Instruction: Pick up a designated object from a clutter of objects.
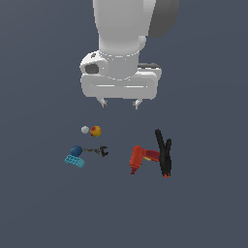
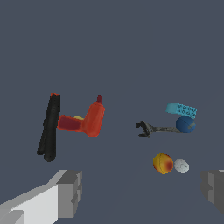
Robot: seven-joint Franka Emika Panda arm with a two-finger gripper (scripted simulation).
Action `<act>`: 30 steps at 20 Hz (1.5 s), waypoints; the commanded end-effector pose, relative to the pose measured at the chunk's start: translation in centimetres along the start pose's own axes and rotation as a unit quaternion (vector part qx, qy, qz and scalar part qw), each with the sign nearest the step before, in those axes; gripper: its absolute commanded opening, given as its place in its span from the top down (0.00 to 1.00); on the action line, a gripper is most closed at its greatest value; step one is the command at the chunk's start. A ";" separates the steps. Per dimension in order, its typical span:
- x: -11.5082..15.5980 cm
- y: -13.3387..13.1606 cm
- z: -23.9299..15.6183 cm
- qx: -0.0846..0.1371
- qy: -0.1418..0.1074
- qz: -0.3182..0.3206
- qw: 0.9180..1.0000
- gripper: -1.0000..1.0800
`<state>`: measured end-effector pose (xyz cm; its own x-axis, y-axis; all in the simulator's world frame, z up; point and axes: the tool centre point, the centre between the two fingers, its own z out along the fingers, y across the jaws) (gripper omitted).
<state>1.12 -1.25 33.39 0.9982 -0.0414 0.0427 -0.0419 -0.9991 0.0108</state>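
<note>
The peach-like ball (image 1: 96,131), orange-red with yellow patches, lies on the grey floor touching a smaller pale grey ball (image 1: 85,130). It also shows in the wrist view (image 2: 163,163) beside the grey ball (image 2: 181,166). My gripper (image 1: 119,103) hangs open and empty above the floor, toward the exterior view's right of the ball. Its fingers (image 2: 70,188) stand wide apart in the wrist view.
A dark blue ball (image 1: 76,150), a cyan toy brick (image 1: 74,161) and a dark wrench (image 1: 96,151) lie nearer the front. A red power drill (image 1: 139,158) and a black clamp with red tips (image 1: 163,152) lie at the exterior view's right.
</note>
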 end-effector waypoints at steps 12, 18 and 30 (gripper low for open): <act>0.8 -1.9 0.1 -0.009 0.006 -0.019 1.000 0.04; 0.7 -1.0 1.6 -0.006 0.004 0.000 1.000 0.04; -1.4 4.3 10.5 0.011 -0.007 0.126 0.992 0.04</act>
<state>0.46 -4.66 24.40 0.9684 -0.2476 0.0313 -0.2472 -0.9688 -0.0155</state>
